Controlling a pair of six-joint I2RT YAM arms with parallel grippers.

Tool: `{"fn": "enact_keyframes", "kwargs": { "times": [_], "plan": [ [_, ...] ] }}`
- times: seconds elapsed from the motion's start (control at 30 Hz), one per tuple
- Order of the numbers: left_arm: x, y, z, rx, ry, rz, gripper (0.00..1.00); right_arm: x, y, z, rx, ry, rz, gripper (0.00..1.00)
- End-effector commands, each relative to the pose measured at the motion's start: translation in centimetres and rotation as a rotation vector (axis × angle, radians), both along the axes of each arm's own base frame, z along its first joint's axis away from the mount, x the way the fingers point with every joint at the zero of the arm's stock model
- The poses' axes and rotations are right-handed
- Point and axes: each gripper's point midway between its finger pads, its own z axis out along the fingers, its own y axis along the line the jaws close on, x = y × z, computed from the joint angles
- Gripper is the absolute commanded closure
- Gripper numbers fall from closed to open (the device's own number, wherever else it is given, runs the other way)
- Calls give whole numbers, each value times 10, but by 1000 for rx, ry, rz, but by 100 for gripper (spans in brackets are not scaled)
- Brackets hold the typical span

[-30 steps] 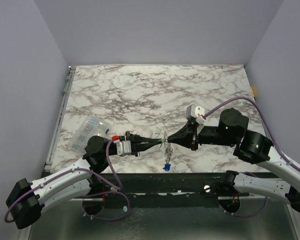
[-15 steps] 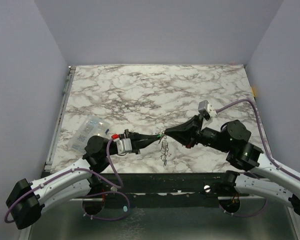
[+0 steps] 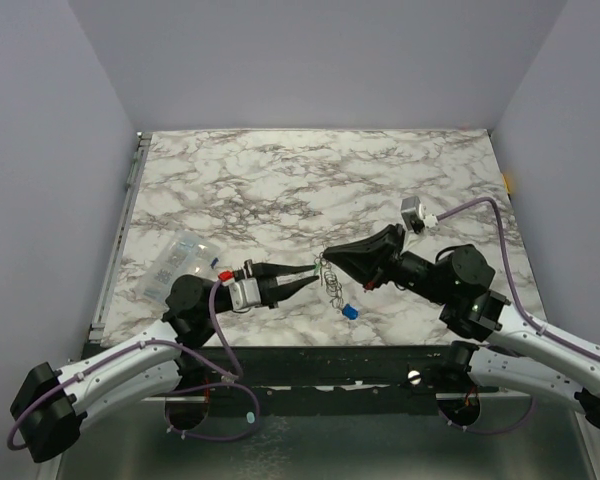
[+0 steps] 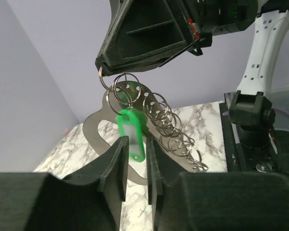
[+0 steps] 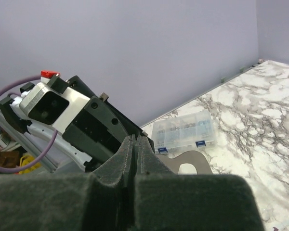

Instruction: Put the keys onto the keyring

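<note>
Nearest, the blue key [image 3: 349, 312] sits at the chain's end. It is now farther and more to the right than a second ago, when it was close to the counter's [image 3: 280, 180] near edge. The left tool [image 3: 307, 283] has barely moved. Its jaws, shut before, stand slightly parted with the green key [image 4: 130, 135] in the gap; whether they touch it is unclear. Just beyond, the keyring [image 4: 90, 131] hangs from the right tool [image 3: 328, 256], which is pinched closed on its top ring and whose arm has turned.
</note>
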Motion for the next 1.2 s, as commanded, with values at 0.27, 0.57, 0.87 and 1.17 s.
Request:
{"fn": "enact_keyframes", "kwargs": {
  "times": [0.27,0.57,0.87,1.17],
  "plan": [
    [-3,18,-3,65,-87,51,44,-22,-6,6,-98,-128,86,99],
    [-25,10,5,89,-34,-124,49,-46,2,-2,-219,-197,249,99],
    [-43,5,10,105,5,-264,55,-41,6,-12,-291,-213,253,99],
    [-23,5,16,84,143,-206,61,-37,8,-19,-329,-218,246,99]
  ]
}}
